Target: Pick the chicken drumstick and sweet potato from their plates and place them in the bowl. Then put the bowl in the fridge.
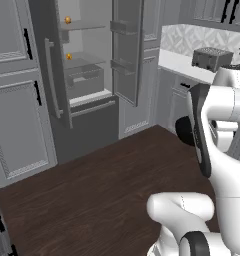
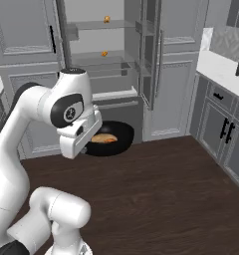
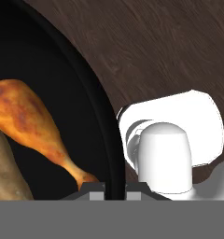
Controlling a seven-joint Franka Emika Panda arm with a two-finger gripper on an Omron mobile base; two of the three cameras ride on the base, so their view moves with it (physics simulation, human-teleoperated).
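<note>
My pincer point(image 3: 108, 187) is clamped on the bowl point(image 3: 62, 84) rim. Hand view: chicken drumstick point(image 3: 32, 126) and sweet potato point(image 3: 4, 172) inside. Right base view: the fridge point(image 2: 111, 64) open behind the bowl.

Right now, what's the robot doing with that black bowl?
The robot's hand is clamped on the rim of the black bowl and holds it up above the dark wood floor. The chicken drumstick and the sweet potato already lie inside. The fridge in front stands open, so the bowl probably goes in there next.
</note>
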